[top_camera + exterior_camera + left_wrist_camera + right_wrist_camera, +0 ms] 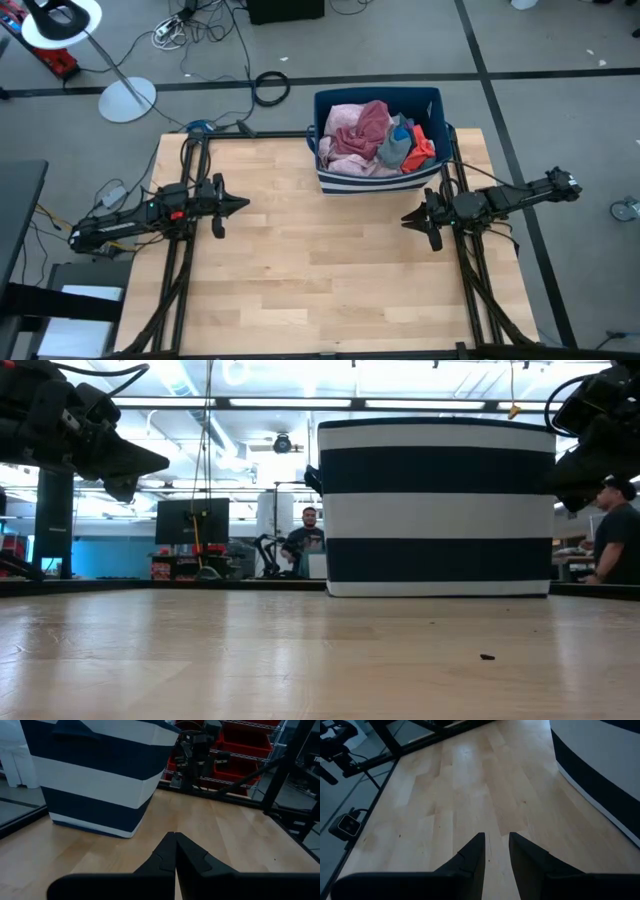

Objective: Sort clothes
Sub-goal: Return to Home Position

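Observation:
The clothes [375, 140], pink, teal-grey and red-orange among them, lie heaped inside a dark blue bin with white stripes [378, 176] at the table's far edge. The bin also shows in the low view [435, 505], the left wrist view [95, 775] and the right wrist view [600, 770]. My left gripper [243, 204] hovers above the table's left side, shut and empty, pointing right; its fingertips meet in the left wrist view [173, 836]. My right gripper [405, 220] hovers above the right side, slightly open and empty, pointing left, near side of the bin; the right wrist view [496, 840] shows the gap.
The wooden tabletop [320, 270] lies bare between the two grippers and toward the near edge. A small dark speck [487, 656] lies on the wood. People [305, 540] show in the room behind the table. A lamp stand [127, 98] and cables lie on the floor beyond.

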